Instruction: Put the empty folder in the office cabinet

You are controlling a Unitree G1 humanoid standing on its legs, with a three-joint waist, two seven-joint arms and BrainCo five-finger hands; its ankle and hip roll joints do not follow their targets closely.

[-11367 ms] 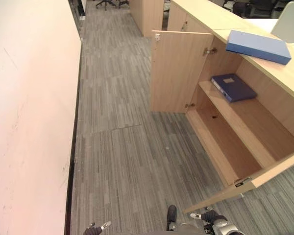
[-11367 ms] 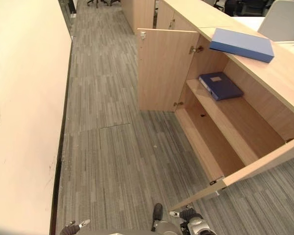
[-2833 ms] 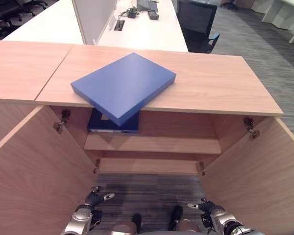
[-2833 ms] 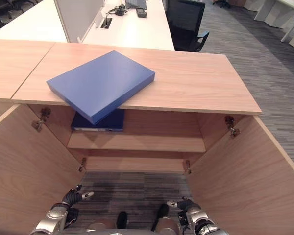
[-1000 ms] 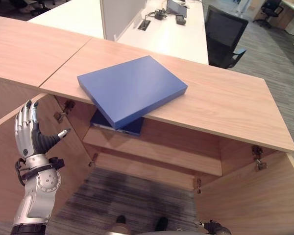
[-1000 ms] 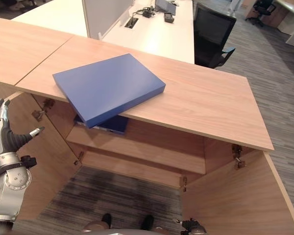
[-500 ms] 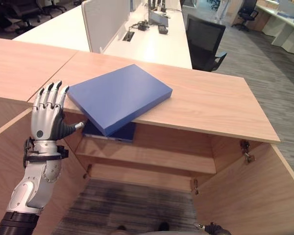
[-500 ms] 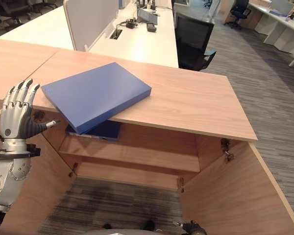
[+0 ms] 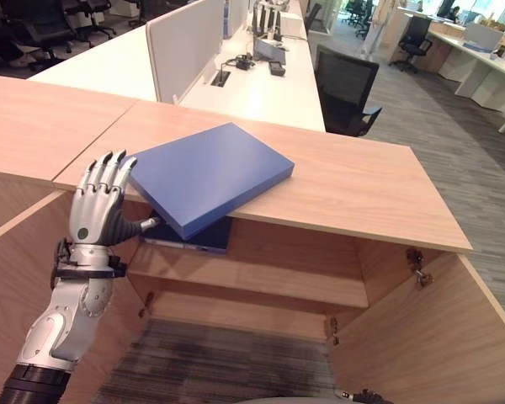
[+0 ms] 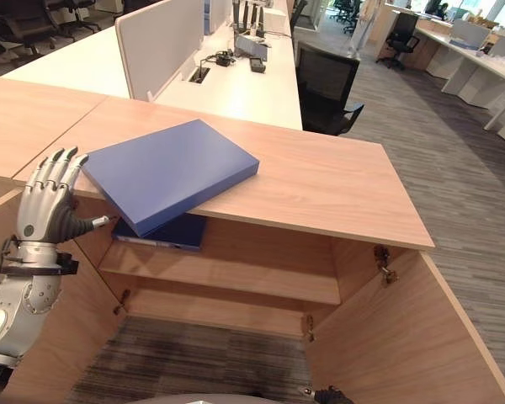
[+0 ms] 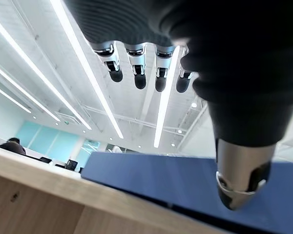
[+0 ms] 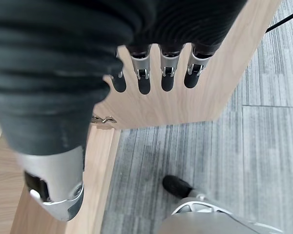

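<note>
1. I see the blue folder [image 9: 206, 172] lying flat on the cabinet's top surface [image 9: 362, 181], left of centre in the head views, with its near corner jutting out past the front edge, over the open cabinet.
2. My left robot hand [image 9: 99, 202] is raised at the left of the frame, just beside that overhanging corner. Its fingers are straight and spread and the thumb points toward the folder's underside. It grips nothing, and I cannot tell whether the fingertips already touch the edge.
3. My right robot hand [image 12: 151, 73] hangs low beside the right cabinet door [image 10: 404, 337], fingers relaxed and empty.
4. I judge the step in hand to be taking hold of the folder. To do it well, I slide the thumb under the overhanging corner and lay the fingers on top, so I pinch the cover instead of pushing the folder back along the surface.
5. One corner is a poor hold for a wide, flat thing; it may droop or twist. I would bring the right robot hand up to steady the far side before lifting.
6. A second, darker folder [image 9: 194, 234] already lies on the upper shelf [image 9: 261, 273], at its left end. I would aim for the bare shelf space to its right, keeping the folder level and clear of both open doors.
</note>
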